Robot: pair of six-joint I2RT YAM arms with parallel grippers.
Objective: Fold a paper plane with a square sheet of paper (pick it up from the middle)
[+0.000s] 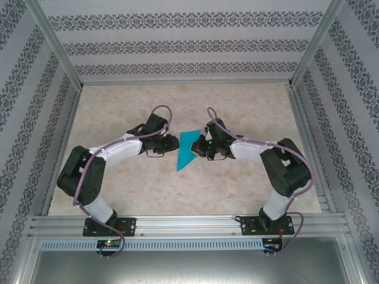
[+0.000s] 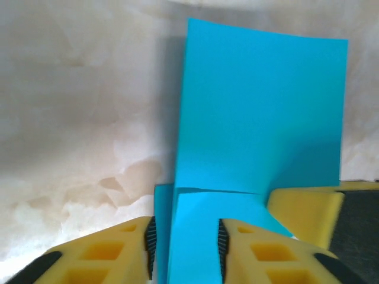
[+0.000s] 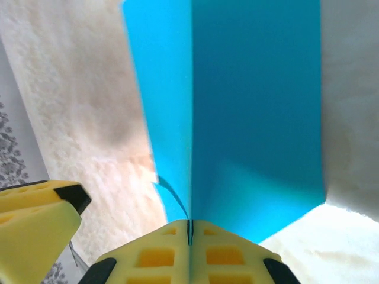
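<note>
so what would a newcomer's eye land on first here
The bright teal-blue paper, partly folded, stands out against the pale table. The right gripper is pinched shut on it, while the left gripper stands open beside the paper. Ornate patterned walls ring the table.

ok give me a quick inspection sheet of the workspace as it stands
surface: pale marbled table top
job's things: teal paper, partly folded with a visible crease, between the two grippers
clutter: nothing seen
grippers: left gripper has its fingers apart with nothing between them; right gripper is shut on the paper's fold
cables: purple cables loop along both arms, away from the paper
surroundings: patterned walls on three sides; aluminium rail at the near edge carrying both arm bases
</note>
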